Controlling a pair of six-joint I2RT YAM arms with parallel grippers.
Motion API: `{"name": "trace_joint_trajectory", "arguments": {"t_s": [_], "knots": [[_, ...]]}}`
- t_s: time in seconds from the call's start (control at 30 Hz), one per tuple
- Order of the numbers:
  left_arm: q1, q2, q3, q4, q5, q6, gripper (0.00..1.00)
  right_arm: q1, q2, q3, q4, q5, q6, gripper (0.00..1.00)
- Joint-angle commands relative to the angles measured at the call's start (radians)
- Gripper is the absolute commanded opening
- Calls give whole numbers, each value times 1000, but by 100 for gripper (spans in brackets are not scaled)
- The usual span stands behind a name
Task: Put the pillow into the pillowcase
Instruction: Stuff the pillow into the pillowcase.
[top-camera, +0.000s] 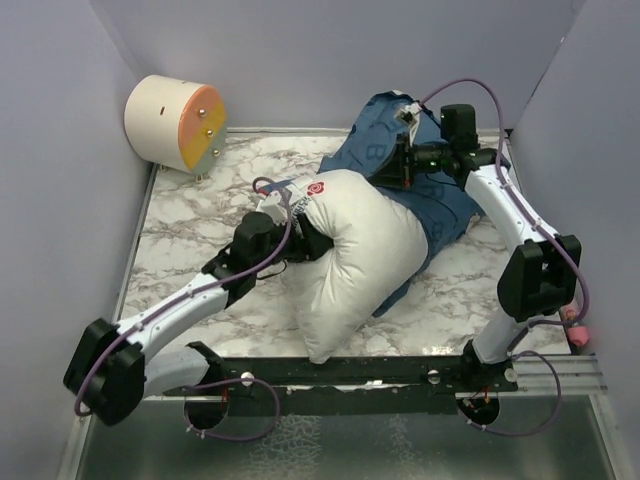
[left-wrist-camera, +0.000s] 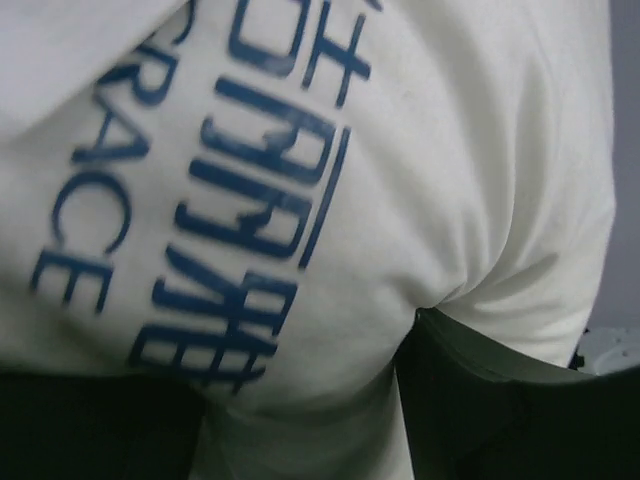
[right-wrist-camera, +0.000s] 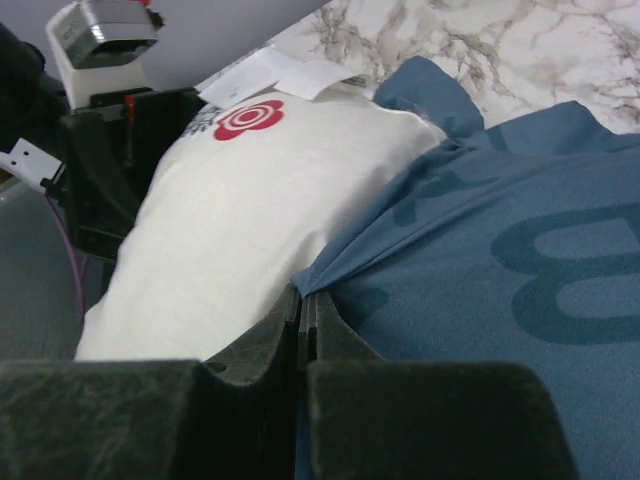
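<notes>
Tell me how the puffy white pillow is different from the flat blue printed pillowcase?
The puffy white pillow is plump and thick; the flat blue printed pillowcase lies thin and rumpled. The pillow is white with a red flower mark and blue writing; the pillowcase is blue with darker blue letters. The pillow is mostly outside, one end under the pillowcase's edge. Both are soft cloth on the marble table.

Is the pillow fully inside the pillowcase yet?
No. In the top view most of the pillow lies bare on the table, with only its far end under the pillowcase.

White pillow (top-camera: 350, 262) partly inside blue pillowcase (top-camera: 440, 205).
</notes>
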Motion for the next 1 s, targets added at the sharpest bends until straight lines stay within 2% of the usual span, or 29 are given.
{"name": "trace_joint_trajectory", "arguments": {"t_s": [0.0, 0.1, 0.17, 0.27, 0.4, 0.43, 0.53, 0.6, 0.7, 0.8, 0.87, 0.97], "knots": [[-7, 241, 184, 100, -102, 89, 56, 204, 5, 115, -140, -173, -14, 1], [-6, 372, 296, 103, -117, 111, 23, 305, -25, 78, -114, -226, -10, 1], [-3, 448, 330, 108, -137, 129, 11, 322, -73, -21, -3, -264, 59, 1], [4, 518, 326, 116, -156, 143, 7, 263, -147, -133, 127, -286, 152, 1], [27, 576, 223, 197, -137, 107, 6, 103, -158, -183, 224, -283, 255, 1], [32, 587, 210, 212, -131, 100, 6, 79, -137, -182, 199, -230, 242, 1], [37, 594, 189, 249, -106, 87, 6, 71, -58, -128, -27, 20, 26, 1], [37, 580, 194, 245, -92, 93, 6, 68, -9, -107, -117, 113, -78, 2], [38, 542, 192, 221, -93, 112, 7, 61, -30, -89, -239, 131, -242, 24], [40, 504, 178, 208, -96, 126, 9, 59, -190, -133, -230, 180, -314, 53], [41, 483, 166, 202, -92, 132, 10, 59, -318, -179, -179, 262, -310, 68], [41, 437, 150, 191, -92, 137, 16, 59, -481, -238, -136, 437, -325, 79]]}}
